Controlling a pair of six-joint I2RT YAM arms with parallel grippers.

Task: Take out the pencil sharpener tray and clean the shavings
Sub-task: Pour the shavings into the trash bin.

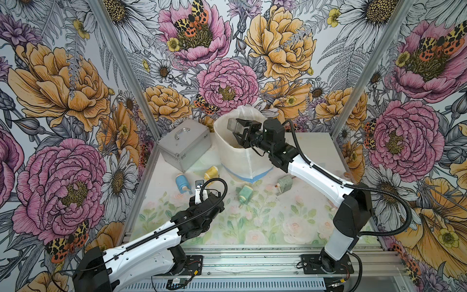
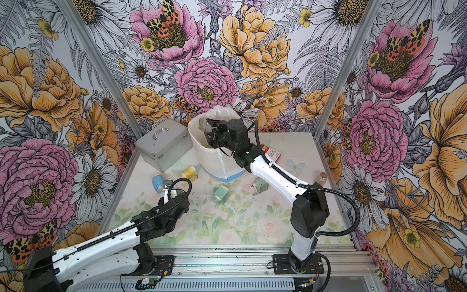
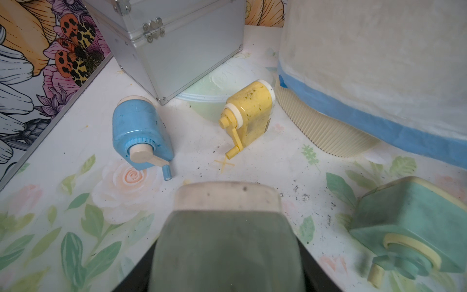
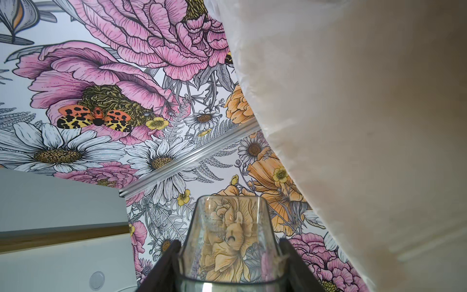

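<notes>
My right gripper [image 1: 238,131] is shut on the clear pencil sharpener tray [image 1: 233,127], held tilted over the mouth of the white lined bin [image 1: 242,159]. In the right wrist view the tray [image 4: 231,222] sits between both dark jaws, and I see no shavings in it. Well above the table at the front left, my left gripper [image 1: 201,193] is shut on a grey-green pencil sharpener [image 3: 227,240] with a cream end. That sharpener hides the jaws in the left wrist view. Dark flecks of shavings [image 3: 300,194] lie scattered on the floral mat.
On the mat lie a blue sharpener [image 1: 181,184], a yellow one [image 1: 211,172], a green one [image 1: 244,193] and a grey one with a crank [image 1: 284,184]. A silver case [image 1: 184,144] stands left of the bin. A red-white box [image 2: 273,153] and a small bottle [image 2: 321,177] are on the right.
</notes>
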